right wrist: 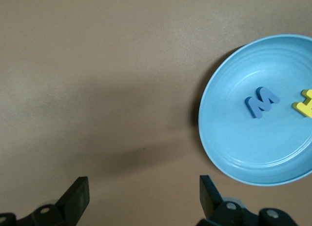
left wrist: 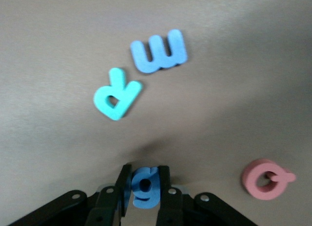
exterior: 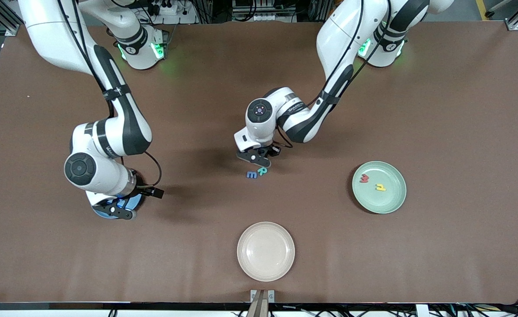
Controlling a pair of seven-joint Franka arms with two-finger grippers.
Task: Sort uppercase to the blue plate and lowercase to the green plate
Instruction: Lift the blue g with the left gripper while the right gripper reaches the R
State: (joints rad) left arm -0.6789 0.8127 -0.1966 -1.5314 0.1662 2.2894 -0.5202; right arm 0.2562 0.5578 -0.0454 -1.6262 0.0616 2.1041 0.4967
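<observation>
My left gripper (exterior: 259, 157) is at the table's middle, shut (left wrist: 145, 184) on the blue lowercase g (left wrist: 145, 188), low by the cloth. Beside it lie the teal R (exterior: 262, 171) (left wrist: 117, 93), the blue m (exterior: 251, 175) (left wrist: 160, 51) and the red Q (left wrist: 267, 178). The green plate (exterior: 391, 200), toward the left arm's end, holds a red w (exterior: 364, 178) and a yellow h (exterior: 380, 187). The blue plate (right wrist: 229, 138) holds a blue W (right wrist: 262, 101) and a yellow H (right wrist: 304, 103). My right gripper (exterior: 120, 210) hangs open (right wrist: 141, 194) over that plate's edge (exterior: 100, 212).
A cream plate (exterior: 266, 251) with nothing on it sits nearest the front camera, at the middle of the table's front edge. Brown cloth covers the whole table.
</observation>
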